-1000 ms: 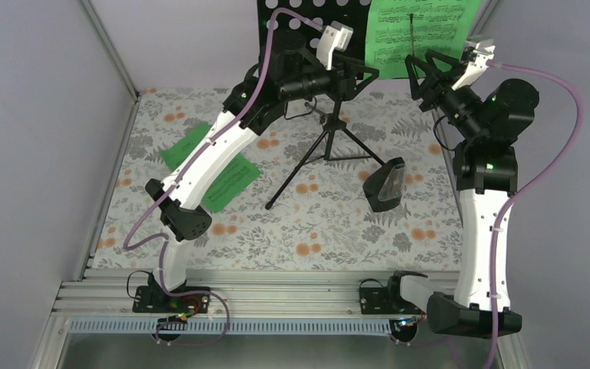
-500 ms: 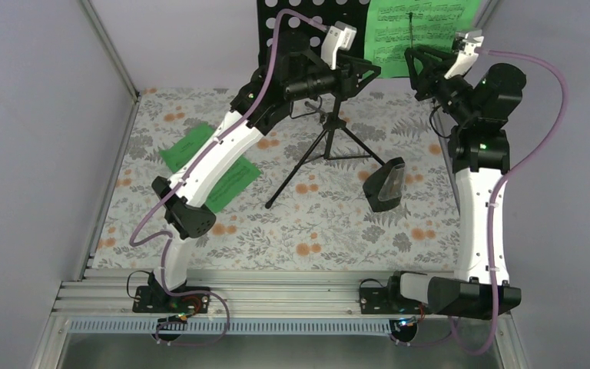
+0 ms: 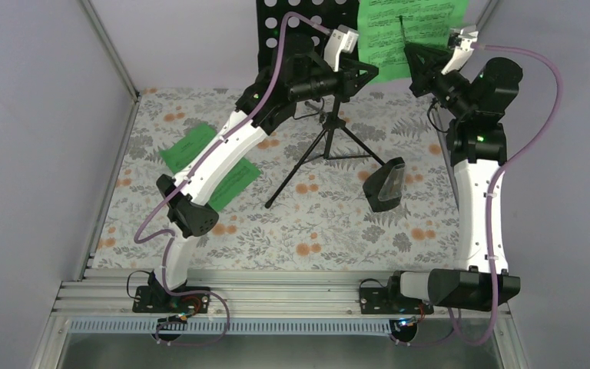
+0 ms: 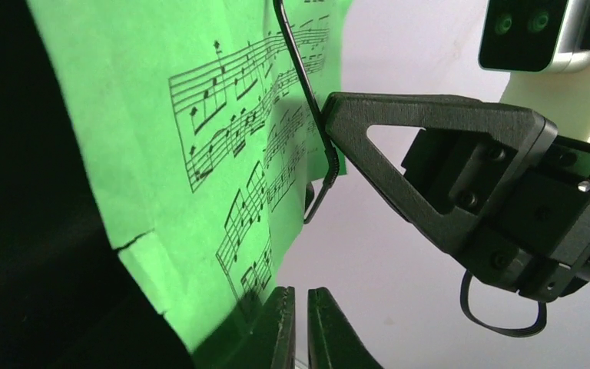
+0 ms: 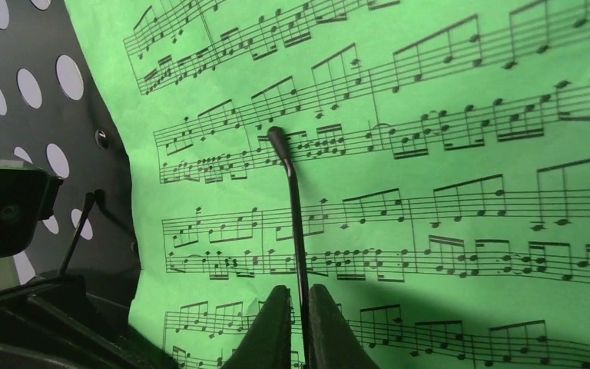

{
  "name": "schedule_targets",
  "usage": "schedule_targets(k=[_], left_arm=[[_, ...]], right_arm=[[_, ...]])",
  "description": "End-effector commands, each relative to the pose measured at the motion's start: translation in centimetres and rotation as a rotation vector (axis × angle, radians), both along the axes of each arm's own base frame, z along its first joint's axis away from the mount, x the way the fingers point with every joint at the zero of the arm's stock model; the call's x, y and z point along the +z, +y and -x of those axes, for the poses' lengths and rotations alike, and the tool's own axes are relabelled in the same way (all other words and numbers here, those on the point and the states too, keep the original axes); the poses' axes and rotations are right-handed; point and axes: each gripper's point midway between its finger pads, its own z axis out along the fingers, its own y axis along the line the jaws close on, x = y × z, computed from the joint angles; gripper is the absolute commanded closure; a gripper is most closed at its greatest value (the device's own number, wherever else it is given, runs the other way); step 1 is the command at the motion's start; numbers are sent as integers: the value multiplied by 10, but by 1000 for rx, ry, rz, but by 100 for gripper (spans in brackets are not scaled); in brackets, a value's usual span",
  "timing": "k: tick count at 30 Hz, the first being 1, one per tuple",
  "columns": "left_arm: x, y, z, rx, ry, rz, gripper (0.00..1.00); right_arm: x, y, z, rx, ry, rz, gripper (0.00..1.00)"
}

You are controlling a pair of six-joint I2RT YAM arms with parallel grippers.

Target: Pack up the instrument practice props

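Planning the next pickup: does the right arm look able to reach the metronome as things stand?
Probably, once freed: the metronome lies uncovered beside the right arm, but the right claw is shut on the wire page holder.

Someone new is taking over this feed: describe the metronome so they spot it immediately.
Find the black tripod music stand in the middle of the floral table. Just right of its legs sits the metronome. It is a small dark pyramid with a glossy face, unlike the flat green sheets lying left of the stand.
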Motion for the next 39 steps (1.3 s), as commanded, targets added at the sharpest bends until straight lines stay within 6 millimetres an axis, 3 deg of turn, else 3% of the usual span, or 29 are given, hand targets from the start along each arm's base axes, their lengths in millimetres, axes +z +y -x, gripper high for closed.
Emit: schedule_targets(k=[1, 9, 13, 21, 24, 32, 39], left_arm=[[2, 2, -4, 9, -12, 7, 97], [6, 10, -2, 30, -33, -10, 97], [21, 26, 5, 71, -69, -19, 70], [22, 68, 2, 255, -87, -37, 46], [22, 76, 2, 285, -88, -35, 43], [33, 67, 13, 199, -116, -15, 42], [50, 84, 27, 224, -130, 8, 39]], right_arm=[[15, 10, 8, 55, -43, 6, 96], [18, 11, 17, 55, -75, 26, 97], [17, 9, 17, 33, -79, 31, 97], [16, 8, 17, 25, -78, 29, 97], [16, 8, 18, 29, -78, 29, 97], [17, 17, 27, 87, -96, 52, 96], [21, 43, 49, 188, -141, 114, 80]])
